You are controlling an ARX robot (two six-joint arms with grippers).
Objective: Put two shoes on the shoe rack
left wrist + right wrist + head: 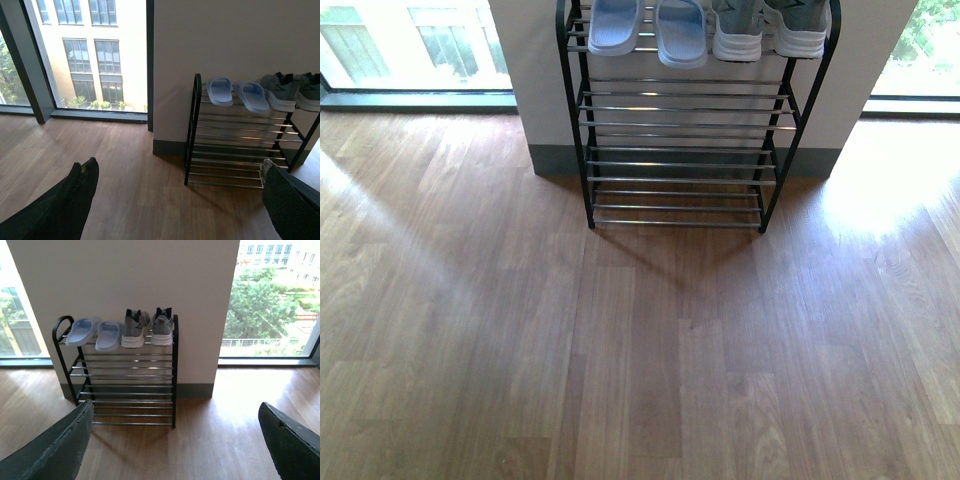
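Nearest, in each wrist view, dark fingers frame the picture's lower corners: the left gripper (pixel 175 200) and the right gripper (pixel 175 440) both stand spread wide with nothing between their pads, hanging above the wooden floor (pixel 640 350) in front of the shoe rack (pixel 675 150). Farther off, the rack stands on that floor against a white wall (pixel 125 275). On the rack's top shelf the two shoes (pixel 147 327) sit side by side, toes pointing toward the wall, at the end beside a pair of pale blue slippers (pixel 95 332).
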